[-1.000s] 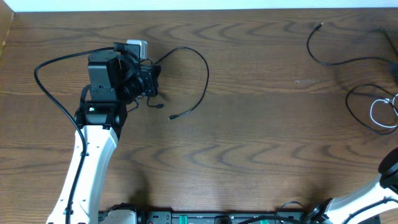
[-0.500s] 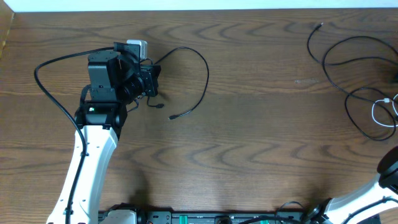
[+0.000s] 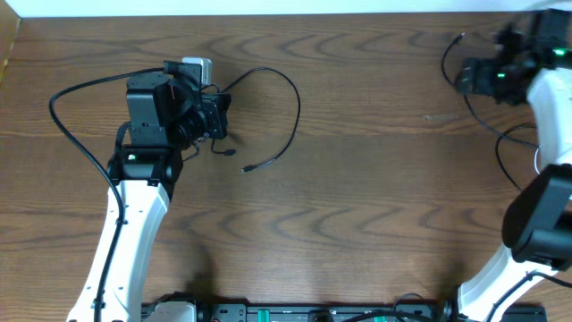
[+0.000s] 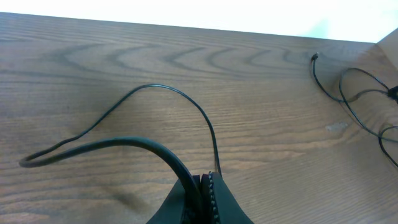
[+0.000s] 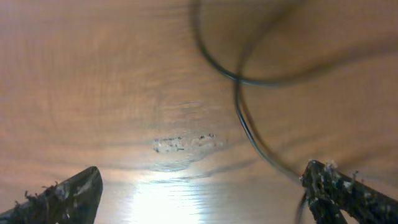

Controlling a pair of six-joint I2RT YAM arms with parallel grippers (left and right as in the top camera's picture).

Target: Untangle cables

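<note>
Overhead, the left pincer [image 3: 217,116] sits over the far left part of the worktop [image 3: 357,233], its jaws fully closed on a thin black cable [image 3: 298,105]. From the pincer this cable runs toward the far edge, arcs round to the right and turns back toward the near edge. It ends in a small plug [image 3: 249,167] lying on the wood a little to the right of the pincer. A shorter end [image 3: 229,153] shows just on the pincer's near side. The left arm's own thicker wire [image 3: 67,94] loops out toward the left edge.

Left wrist view gives the grip up close: the two fingers [image 4: 224,205] are pressed together with the cable coming out from between them, bending over in an arch and dropping to the wood at the left.

At the far right corner lie the other cables [image 3: 444,61], thin black cords that loop and cross, one with its plug end [image 3: 460,37] toward the far edge. The right arm [image 3: 547,116] reaches over them from the right edge.

Right wrist view shows the right pincer [image 5: 202,196] spread wide and holding nothing, its fingertips [image 5: 68,196] low at either side of the picture. Blurred black cord crosses the wood beyond them. One strand runs down close to one fingertip, and whether it touches cannot be told. A pale scuff [image 5: 183,144] marks the wood there.
</note>
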